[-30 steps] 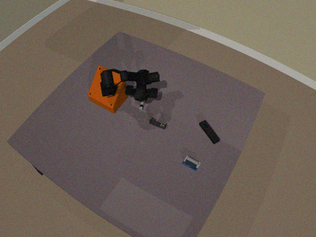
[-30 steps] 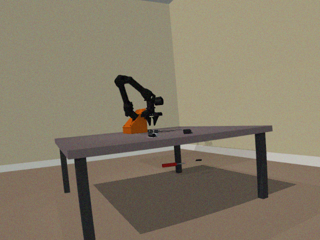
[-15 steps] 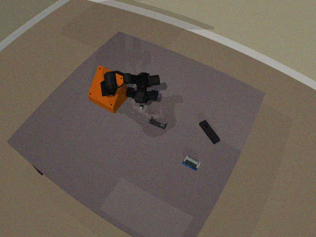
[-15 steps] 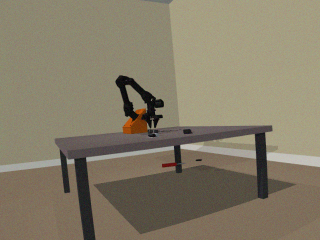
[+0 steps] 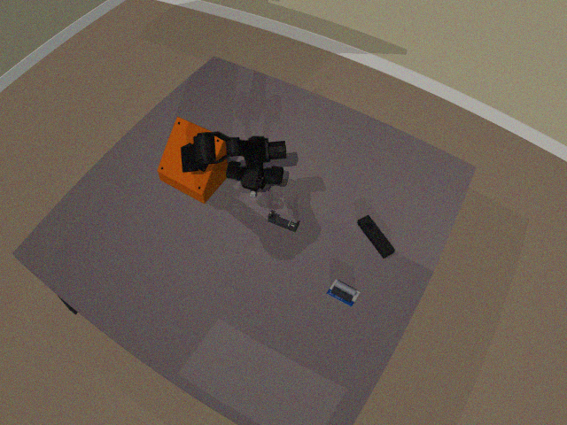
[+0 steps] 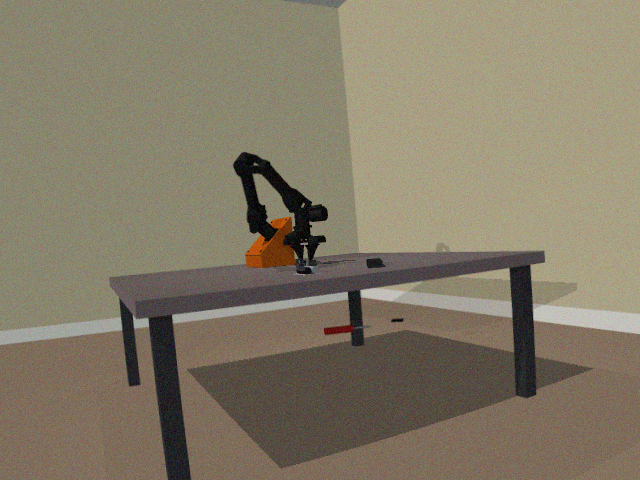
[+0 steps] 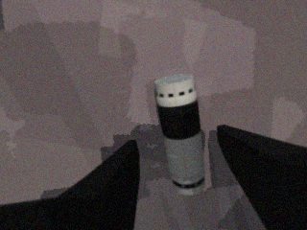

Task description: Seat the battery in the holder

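Observation:
The battery (image 7: 179,122) (image 5: 252,194) lies on the table, with a white end, a black band and a grey body. In the wrist view its white end points away from the fingers' base. My gripper (image 7: 177,140) (image 6: 305,261) is open, low over the table, its fingers on either side of the battery's grey part. A gap shows on the left; the right finger is nearer. Whether either finger touches it is unclear. A dark, narrow tray (image 5: 283,221), seemingly the holder, lies near the arm, with small upright parts at its ends; no battery shows in it.
A blue and white frame with a grey cylinder (image 5: 343,291) lies farther from the arm. A black oblong block (image 5: 375,236) (image 6: 375,262) lies toward the table's right edge. The orange arm base (image 5: 170,158) (image 6: 261,255) stands close behind the gripper. A red-handled tool (image 6: 338,330) shows below the tabletop.

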You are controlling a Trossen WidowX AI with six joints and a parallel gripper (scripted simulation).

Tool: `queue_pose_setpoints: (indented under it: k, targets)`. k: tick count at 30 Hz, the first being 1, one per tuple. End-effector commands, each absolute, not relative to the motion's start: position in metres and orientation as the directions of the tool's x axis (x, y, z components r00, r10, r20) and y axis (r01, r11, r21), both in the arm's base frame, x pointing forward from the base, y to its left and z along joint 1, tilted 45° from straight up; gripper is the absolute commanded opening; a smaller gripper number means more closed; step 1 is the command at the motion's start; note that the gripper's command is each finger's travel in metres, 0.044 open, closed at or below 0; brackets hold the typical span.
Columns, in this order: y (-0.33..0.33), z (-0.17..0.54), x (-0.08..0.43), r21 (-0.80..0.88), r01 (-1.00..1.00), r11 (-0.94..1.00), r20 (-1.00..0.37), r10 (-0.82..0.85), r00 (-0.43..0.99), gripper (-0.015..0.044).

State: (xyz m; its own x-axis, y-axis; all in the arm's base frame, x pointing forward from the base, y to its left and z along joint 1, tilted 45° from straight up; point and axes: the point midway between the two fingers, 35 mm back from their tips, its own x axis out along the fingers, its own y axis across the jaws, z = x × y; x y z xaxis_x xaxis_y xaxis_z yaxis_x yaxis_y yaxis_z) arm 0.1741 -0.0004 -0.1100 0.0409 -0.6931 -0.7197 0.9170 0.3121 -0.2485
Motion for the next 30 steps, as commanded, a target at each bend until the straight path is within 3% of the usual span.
queue_pose_setpoints:
  k: [1, 3, 8, 12, 30]
  targets:
    - [-0.007, -0.113, 0.172, -0.256, 0.915, 0.312, -0.713, -0.700, 0.039, 0.0226]
    - [-0.008, -0.114, 0.172, -0.256, 0.915, 0.312, -0.713, -0.700, 0.039, 0.0226]
    - [-0.008, -0.114, 0.172, -0.256, 0.915, 0.312, -0.713, -0.700, 0.039, 0.0094]
    - [-0.008, -0.114, 0.172, -0.256, 0.915, 0.312, -0.713, -0.700, 0.039, 0.0068]
    - [0.028, -0.078, 0.170, -0.255, 0.915, 0.312, -0.715, -0.698, 0.039, 0.0064]
